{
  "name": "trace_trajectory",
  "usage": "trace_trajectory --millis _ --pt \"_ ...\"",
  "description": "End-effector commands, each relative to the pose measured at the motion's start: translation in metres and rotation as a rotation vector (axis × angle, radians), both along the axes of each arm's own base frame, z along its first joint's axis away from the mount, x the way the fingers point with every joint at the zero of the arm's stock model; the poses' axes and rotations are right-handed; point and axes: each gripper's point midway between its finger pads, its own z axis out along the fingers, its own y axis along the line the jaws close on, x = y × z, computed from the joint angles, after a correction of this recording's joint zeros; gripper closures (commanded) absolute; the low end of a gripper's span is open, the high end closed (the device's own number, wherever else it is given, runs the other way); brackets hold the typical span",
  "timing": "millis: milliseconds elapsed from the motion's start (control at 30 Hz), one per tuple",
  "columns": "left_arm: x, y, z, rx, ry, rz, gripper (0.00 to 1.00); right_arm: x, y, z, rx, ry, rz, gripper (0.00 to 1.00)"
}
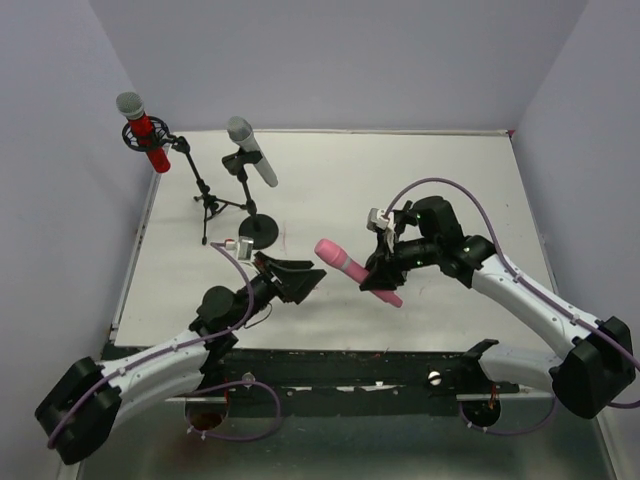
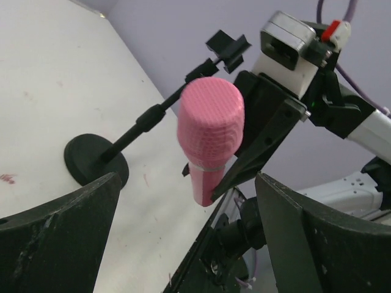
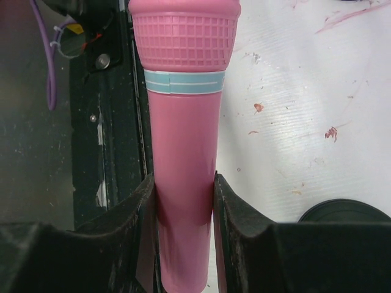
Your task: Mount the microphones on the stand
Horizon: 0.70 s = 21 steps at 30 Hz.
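There are three microphones. The red microphone [image 1: 148, 138] sits in a tripod stand [image 1: 208, 200] at the far left. The silver-grey microphone [image 1: 252, 152] sits in a round-based stand [image 1: 257, 230] just to its right. The pink microphone [image 1: 345, 262] is held above the table [image 1: 450, 180] near its middle. The right gripper [image 1: 385, 264] is clenched on its handle, head pointing left toward the left gripper [image 1: 312, 284], which is released, fingers spread wide. Two stands show from above. The left wrist view shows a disc-footed stand [image 2: 98, 160] beyond the pink head.
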Motion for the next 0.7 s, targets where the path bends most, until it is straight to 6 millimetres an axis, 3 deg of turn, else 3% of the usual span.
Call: trace_trajectory --millis 0,100,267,467,667 --pt "-0.018 -0.027 0.062 -0.076 -0.289 -0.085 0.02 0.000 0.002 0.015 0.073 0.034 -0.026 0.88" --pt "-0.020 -0.043 0.071 -0.100 -0.341 -0.097 0.05 0.001 0.001 0.015 0.080 0.042 -0.041 0.88" --pt "-0.012 -0.063 0.073 -0.148 -0.351 -0.063 0.20 -0.001 0.000 0.021 0.101 0.044 -0.032 0.88" --pt "0.012 -0.072 0.070 -0.128 -0.310 0.073 0.23 -0.005 -0.002 0.027 0.127 0.064 -0.015 0.88" --pt "0.014 -0.076 0.086 -0.153 -0.336 0.091 0.25 -0.005 -0.004 0.026 0.127 0.068 -0.017 0.87"
